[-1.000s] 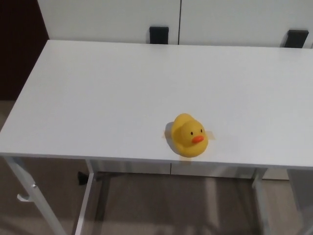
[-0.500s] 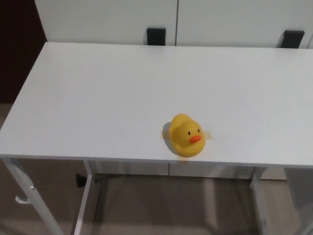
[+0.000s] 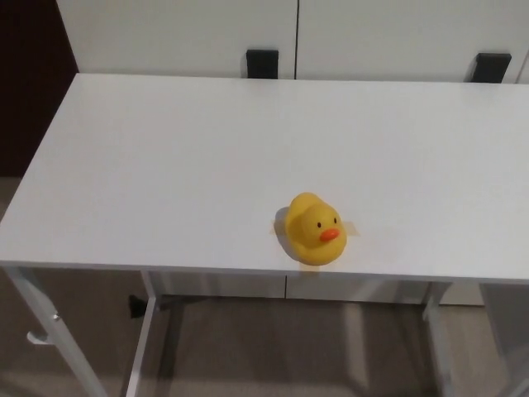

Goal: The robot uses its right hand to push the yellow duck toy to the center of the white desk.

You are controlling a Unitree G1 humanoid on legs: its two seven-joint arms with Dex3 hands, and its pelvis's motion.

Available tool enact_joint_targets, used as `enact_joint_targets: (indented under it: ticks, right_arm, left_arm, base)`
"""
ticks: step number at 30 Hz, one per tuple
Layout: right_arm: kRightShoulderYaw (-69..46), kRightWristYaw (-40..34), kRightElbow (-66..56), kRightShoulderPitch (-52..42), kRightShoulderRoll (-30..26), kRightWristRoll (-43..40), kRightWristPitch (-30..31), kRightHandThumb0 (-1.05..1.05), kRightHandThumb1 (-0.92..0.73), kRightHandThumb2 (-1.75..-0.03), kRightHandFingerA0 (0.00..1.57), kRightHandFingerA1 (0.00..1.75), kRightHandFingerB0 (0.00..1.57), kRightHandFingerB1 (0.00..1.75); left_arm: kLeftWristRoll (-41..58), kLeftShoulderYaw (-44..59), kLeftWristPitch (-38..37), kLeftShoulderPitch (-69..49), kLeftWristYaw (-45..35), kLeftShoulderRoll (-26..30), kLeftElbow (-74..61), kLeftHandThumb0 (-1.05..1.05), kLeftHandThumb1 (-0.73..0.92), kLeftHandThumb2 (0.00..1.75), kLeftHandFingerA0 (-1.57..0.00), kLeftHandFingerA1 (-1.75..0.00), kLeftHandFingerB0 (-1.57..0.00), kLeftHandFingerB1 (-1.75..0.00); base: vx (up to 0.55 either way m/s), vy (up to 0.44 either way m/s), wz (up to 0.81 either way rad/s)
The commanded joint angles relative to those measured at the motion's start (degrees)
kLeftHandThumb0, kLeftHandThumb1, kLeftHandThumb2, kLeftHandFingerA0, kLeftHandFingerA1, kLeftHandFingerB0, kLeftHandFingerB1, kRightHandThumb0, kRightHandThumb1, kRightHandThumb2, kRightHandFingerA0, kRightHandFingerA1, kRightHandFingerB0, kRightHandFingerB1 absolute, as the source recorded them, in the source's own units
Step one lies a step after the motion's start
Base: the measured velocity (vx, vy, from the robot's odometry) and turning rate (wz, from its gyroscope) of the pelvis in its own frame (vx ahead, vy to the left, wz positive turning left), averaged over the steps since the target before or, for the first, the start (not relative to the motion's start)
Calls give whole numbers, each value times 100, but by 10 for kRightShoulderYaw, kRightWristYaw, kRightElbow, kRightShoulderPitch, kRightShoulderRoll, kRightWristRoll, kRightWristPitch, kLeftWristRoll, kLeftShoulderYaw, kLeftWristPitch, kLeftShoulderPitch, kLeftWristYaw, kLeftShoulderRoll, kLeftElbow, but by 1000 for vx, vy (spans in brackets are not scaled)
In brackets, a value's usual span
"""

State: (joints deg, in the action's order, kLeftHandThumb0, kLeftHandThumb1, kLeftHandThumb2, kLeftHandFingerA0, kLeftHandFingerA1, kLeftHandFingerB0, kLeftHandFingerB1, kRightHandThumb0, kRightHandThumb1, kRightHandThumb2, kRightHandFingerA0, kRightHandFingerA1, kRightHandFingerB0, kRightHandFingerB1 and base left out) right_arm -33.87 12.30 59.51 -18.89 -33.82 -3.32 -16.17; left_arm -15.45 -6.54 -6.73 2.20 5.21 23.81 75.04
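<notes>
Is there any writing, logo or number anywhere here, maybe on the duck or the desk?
None can be read.
Duck: plain yellow with an orange beak, no text or logo showing.
Desk: bare white top, no label.
Two black fittings at the far edge: no marking legible.

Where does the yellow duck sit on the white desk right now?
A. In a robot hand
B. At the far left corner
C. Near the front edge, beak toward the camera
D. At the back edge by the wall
C: the duck stands close to the desk's front edge, beak toward the camera; no hand shows.
</notes>
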Motion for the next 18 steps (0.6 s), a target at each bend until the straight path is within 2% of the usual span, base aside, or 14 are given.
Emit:
enact_joint_targets:
  ticks: [1, 2, 10, 11, 18]
  right_arm:
    - [9, 32, 19, 6, -18, -20, -31, -9, -55, -92, 120, 69, 82, 58]
    - [12, 36, 18, 6, -18, -21, -33, -5, -51, -101, 111, 60, 81, 58]
    - [21, 48, 22, 3, -20, -25, -42, -5, -53, -99, 106, 56, 81, 56]
    - [25, 48, 23, 5, -22, -24, -39, -6, -55, -93, 107, 57, 81, 56]
    - [34, 47, 23, 11, -29, -27, -31, -6, -54, -95, 106, 57, 79, 56]
  left_arm:
    - [-1, 3, -23, -3, 0, 10, 2, -16, 68, 68, -85, -73, -83, -63]
    - [-1, 3, -23, -3, 0, 10, 1, -17, 68, 67, -85, -74, -82, -63]
    - [-4, 3, -20, -5, 2, 9, 2, -17, 66, 66, -86, -73, -83, -63]
    - [-4, 3, -21, -5, 2, 9, 2, -16, 66, 68, -85, -73, -84, -64]
    - [-3, 4, -18, 0, -1, 8, 3, -15, 67, 68, -85, -71, -82, -62]
  base:
    - [0, 0, 0]
    - [0, 0, 0]
    - [0, 0, 0]
    - [0, 0, 0]
    - [0, 0, 0]
